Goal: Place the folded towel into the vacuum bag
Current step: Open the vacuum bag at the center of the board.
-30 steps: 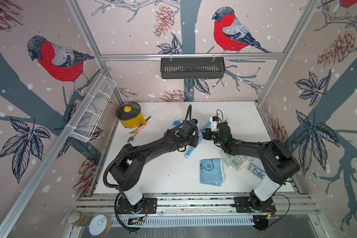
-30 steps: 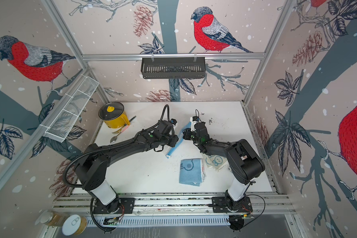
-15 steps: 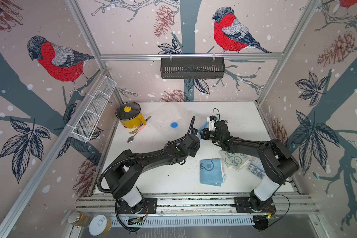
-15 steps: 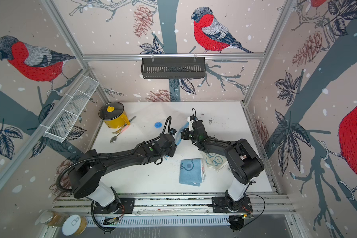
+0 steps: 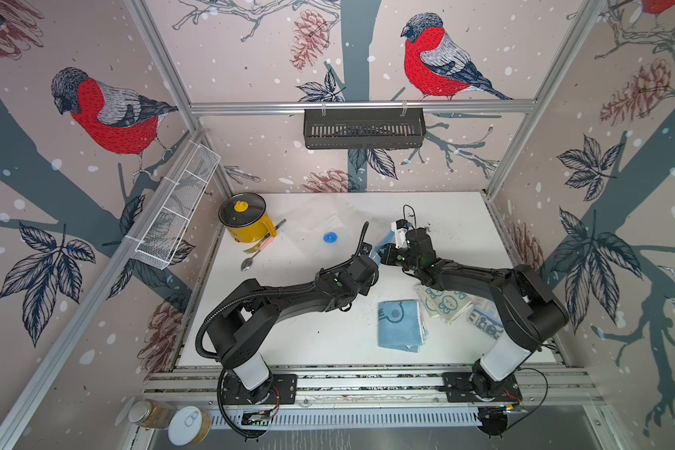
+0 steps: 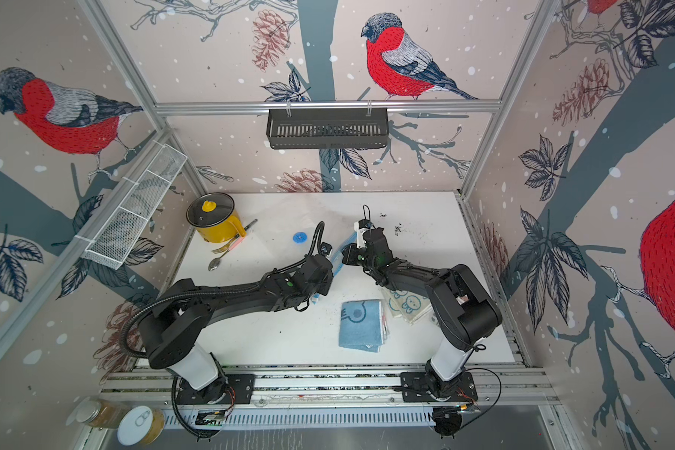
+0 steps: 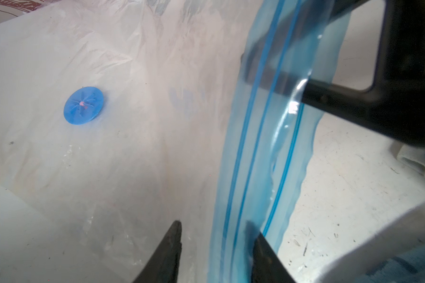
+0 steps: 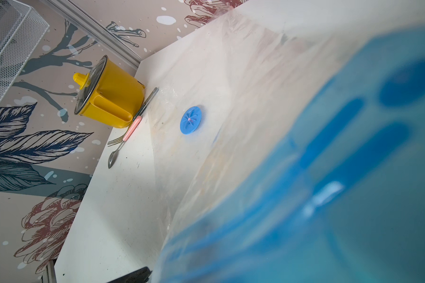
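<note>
Right gripper [image 5: 384,257] clamped blue zip strip [image 7: 268,147] of clear crinkly plastic vacuum bag [image 7: 133,122]; my left gripper [image 7: 214,224] gaped astride strip. Folded blue cloth towel [image 5: 400,325] lay on white table [image 5: 308,343], not yet bagged.

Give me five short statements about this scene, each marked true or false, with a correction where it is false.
The folded blue towel lies inside the vacuum bag. False: it lies on the table, outside the bag.
The right gripper is shut on the zip strip. True.
The left gripper is shut. False: its jaws stand apart.
The blue valve lies between the yellow pot and the grippers. True.
The yellow pot stands uncovered. False: a lid covers it.
</note>
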`<state>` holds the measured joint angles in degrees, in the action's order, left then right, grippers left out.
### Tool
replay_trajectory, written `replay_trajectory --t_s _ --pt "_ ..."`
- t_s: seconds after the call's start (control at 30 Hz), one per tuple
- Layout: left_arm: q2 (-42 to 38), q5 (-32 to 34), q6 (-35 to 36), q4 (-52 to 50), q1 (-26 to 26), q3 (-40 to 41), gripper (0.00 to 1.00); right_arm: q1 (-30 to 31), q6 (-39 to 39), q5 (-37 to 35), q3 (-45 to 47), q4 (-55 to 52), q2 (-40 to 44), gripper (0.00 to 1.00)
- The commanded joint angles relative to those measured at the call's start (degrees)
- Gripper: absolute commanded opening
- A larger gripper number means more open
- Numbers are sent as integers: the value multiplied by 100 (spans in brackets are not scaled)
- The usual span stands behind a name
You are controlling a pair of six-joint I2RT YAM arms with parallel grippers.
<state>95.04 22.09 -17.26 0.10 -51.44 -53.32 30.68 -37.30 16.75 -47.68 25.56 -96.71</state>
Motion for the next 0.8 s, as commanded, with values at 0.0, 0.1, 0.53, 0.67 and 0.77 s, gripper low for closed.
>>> replay_trajectory --t_s 0.0,0.1,0.53,0.67,0.77 --pt "-58 151 -188 -22 11 54 41 -5 34 56 -19 10 79 4" --pt "-189 199 -245 -159 11 142 40 -46 -7 65 -19 17 80 4" --pt "-563 357 -272 -520 -28 339 32 -100 -41 -2 -49 80 -23 4" --pt "-538 460 -266 -497 -32 328 23 -96 -41 56 -127 81 -84 4" --pt "-477 457 -252 -493 -30 285 16 -95 -24 62 -166 50 -102 4"
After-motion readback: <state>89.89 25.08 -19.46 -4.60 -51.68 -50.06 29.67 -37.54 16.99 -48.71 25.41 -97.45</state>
